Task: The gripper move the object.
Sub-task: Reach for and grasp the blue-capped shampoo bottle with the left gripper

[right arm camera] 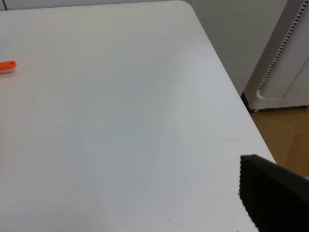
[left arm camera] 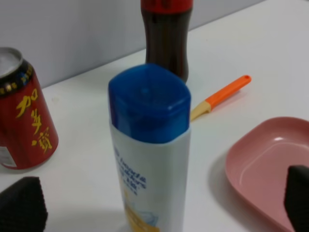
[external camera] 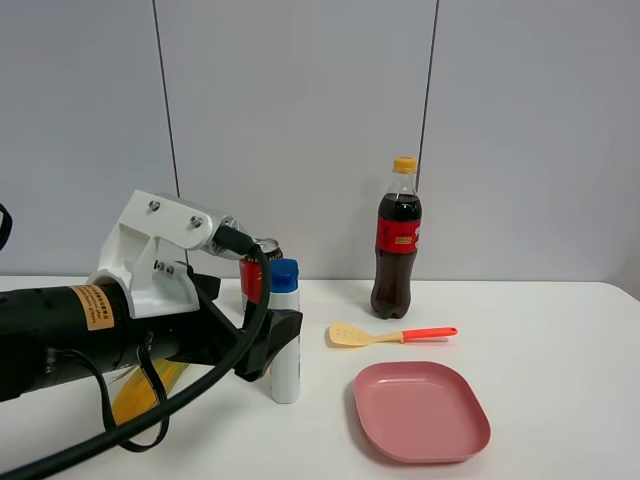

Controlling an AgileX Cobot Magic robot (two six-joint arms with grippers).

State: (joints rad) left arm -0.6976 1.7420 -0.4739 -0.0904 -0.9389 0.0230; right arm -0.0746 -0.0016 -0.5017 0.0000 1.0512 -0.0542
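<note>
- Grey wall panels (external camera: pixel 300 120) stand behind a white table (external camera: pixel 560 330) in the exterior high view. The left arm (external camera: pixel 60 330) comes in from the left, with a white bracket (external camera: pixel 150 255) and a black cable (external camera: pixel 215 375).
- The left gripper (external camera: pixel 283 340) is at the middle height of the bottle (external camera: pixel 286 382). One black finger crosses in front of it.
- The bottle stands upright on the table, long axis vertical, and its blue cap (external camera: pixel 284 275) points up. It is left of the pink plate (external camera: pixel 420 412) and just in front of the red can (external camera: pixel 255 275).
- A cola bottle (external camera: pixel 397 245) stands further back on the right, with a yellow spatula (external camera: pixel 385 335) with an orange handle lying in front of it.
- In the left wrist view the bottle is between the two finger pads (left arm camera: pixel 21 205). The pads are well apart from it on both sides, so the jaws are spread wide and grip nothing.
- In the right wrist view bare table and the orange handle tip are seen. The right gripper (right arm camera: pixel 273 195) shows only one black ribbed finger, but it is open.
</note>
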